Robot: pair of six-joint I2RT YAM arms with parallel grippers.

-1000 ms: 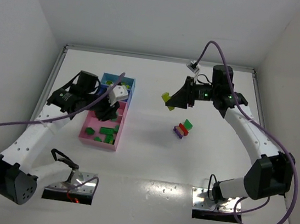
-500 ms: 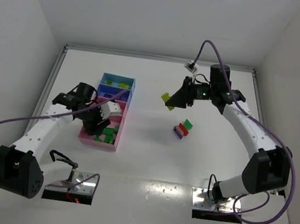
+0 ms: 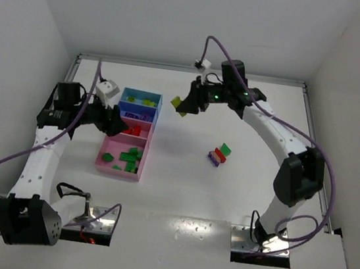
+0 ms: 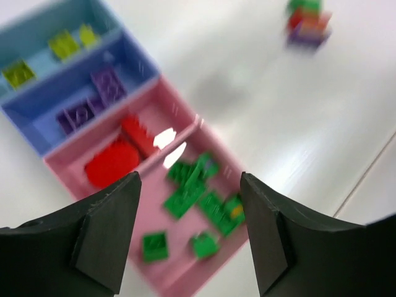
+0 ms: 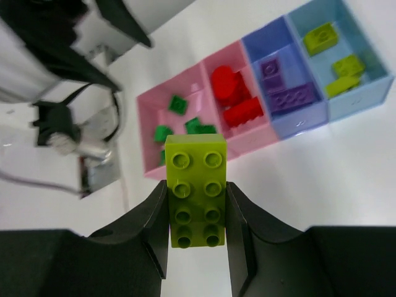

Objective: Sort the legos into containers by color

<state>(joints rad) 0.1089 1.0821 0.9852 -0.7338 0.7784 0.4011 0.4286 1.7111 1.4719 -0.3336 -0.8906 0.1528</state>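
Observation:
The containers (image 3: 104, 158) stand in a row at left: a light blue one with lime legos (image 5: 322, 37), a blue one with purple legos (image 4: 105, 83), a pink one with red legos (image 4: 111, 164) and a pink one with several green legos (image 4: 198, 195). My left gripper (image 3: 118, 126) hovers open above the pink compartments with nothing between its fingers. Right of the light blue compartment, my right gripper (image 3: 185, 104) is in the air, shut on a lime lego (image 5: 197, 189). A stuck-together green, red and purple lego cluster (image 3: 219, 155) lies mid-table.
White walls enclose the table on the left, back and right. A metal rail (image 3: 65, 89) runs along the left edge. The arms' base plates (image 3: 260, 241) sit at the near edge, and purple cables loop off both arms.
My left gripper has opened and drawn back up and left from the green compartment. My right gripper has carried the lime lego left, toward the containers.

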